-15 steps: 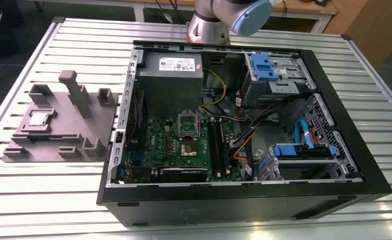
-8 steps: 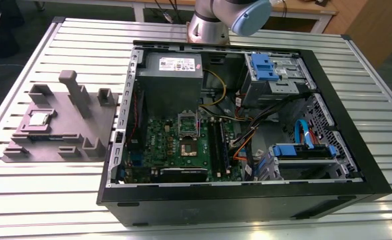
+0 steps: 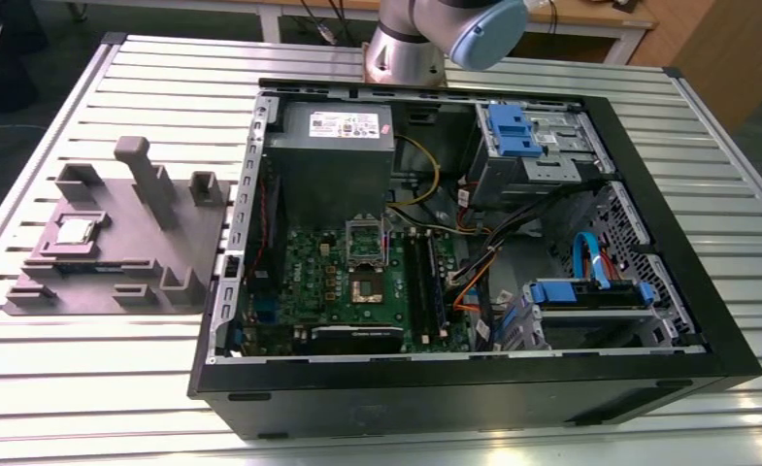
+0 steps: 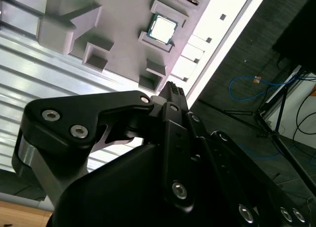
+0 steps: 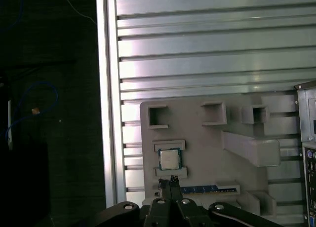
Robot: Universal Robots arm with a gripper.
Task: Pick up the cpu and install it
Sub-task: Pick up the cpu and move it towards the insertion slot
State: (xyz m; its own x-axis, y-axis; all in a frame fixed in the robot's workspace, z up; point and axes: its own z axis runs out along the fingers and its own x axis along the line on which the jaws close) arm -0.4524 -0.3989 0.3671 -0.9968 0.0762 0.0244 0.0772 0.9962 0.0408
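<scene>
Risk of a collision: in my judgement, if the gripper [image 5: 173, 180] came down onto the chip with the tips together as they are now, they would press on the metal top instead of passing beside its edges
Risk of a bad grip: the cpu [image 5: 169, 159] lies flat in a shallow seat of the grey holder tray [image 5: 207, 148], with low walls on two of its sides; tips that catch a wall could tilt the chip or make it jump out
Risk at the socket: the open socket [image 3: 366, 282] on the green motherboard [image 3: 419, 291] looks delicate; a chip put down tilted or turned the wrong way could damage it, I think
Risk from the neighbour: a long blue strip [image 5: 197, 189], perhaps a memory module, lies in the tray just beside the chip and could be touched
Jaws: in both wrist views the two tips seem to meet, with no gap that I can see; nothing is between them and they touch nothing
Where the cpu is: in the tray on the slatted table [image 3: 160, 87], to the exterior view's left of the open computer case [image 3: 691, 291], not yet picked up
</scene>
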